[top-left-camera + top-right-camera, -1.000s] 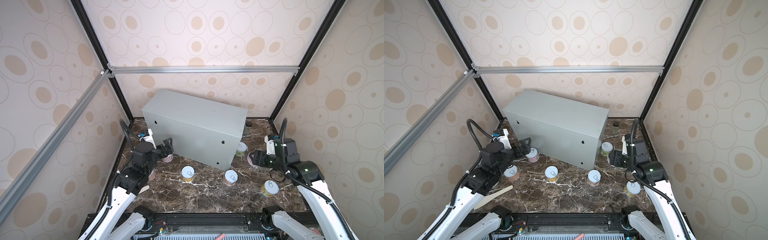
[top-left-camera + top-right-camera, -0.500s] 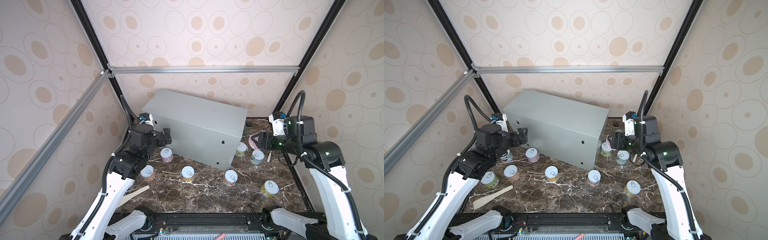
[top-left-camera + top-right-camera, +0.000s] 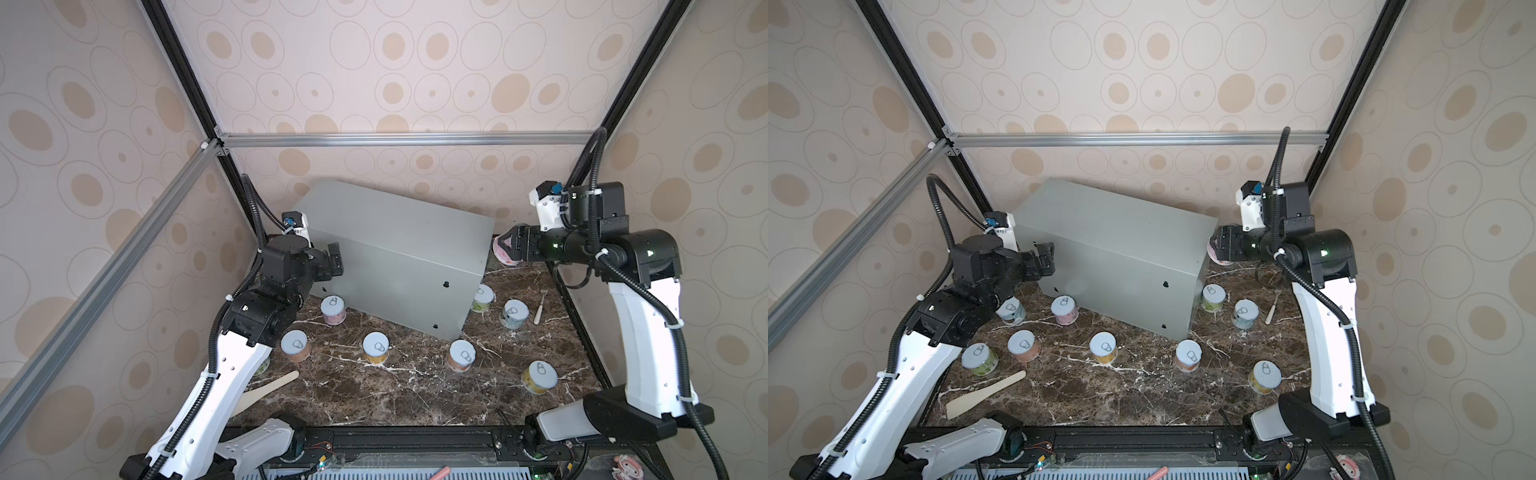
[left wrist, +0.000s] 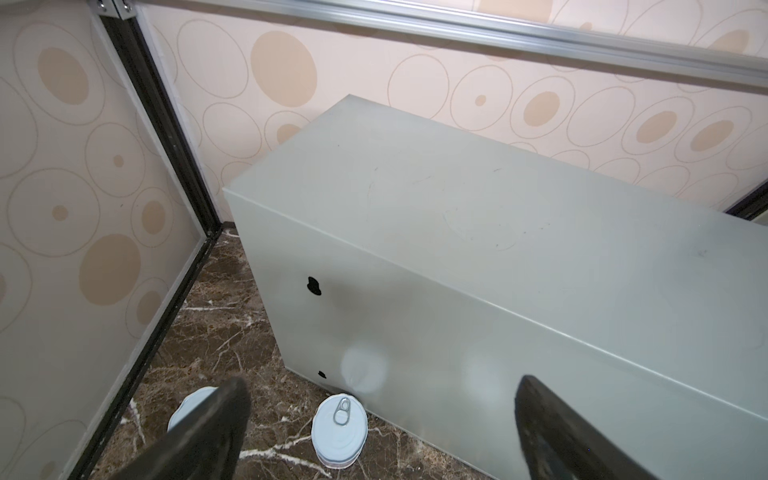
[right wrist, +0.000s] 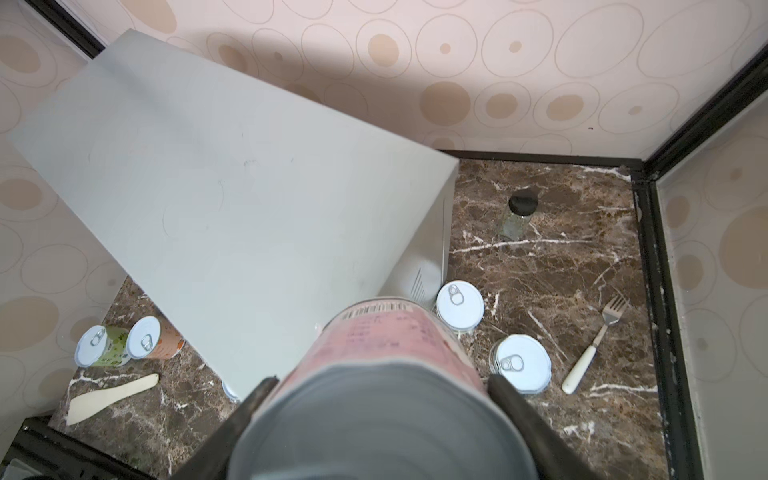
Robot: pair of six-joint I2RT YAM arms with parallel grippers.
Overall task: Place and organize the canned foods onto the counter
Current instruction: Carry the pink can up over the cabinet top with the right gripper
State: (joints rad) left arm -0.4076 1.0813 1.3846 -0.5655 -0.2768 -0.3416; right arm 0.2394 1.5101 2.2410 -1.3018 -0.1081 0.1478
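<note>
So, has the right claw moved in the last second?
Yes. The right gripper has risen from beside the counter base to its top right corner, gripping a pink can.

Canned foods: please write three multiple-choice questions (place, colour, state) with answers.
1. Where does the fork lie? A on the marble surface; B in a gripper; C on a can lid.
2. Which colour is the label of the can in the right gripper? A green; B pink; C yellow.
3. How is the left gripper? A open, empty; B holding a can; C holding a spoon.
Answers: 1 A, it rests on the marble; 2 B, pink paper shows between the jaws; 3 A, fingers apart, nothing between.
</note>
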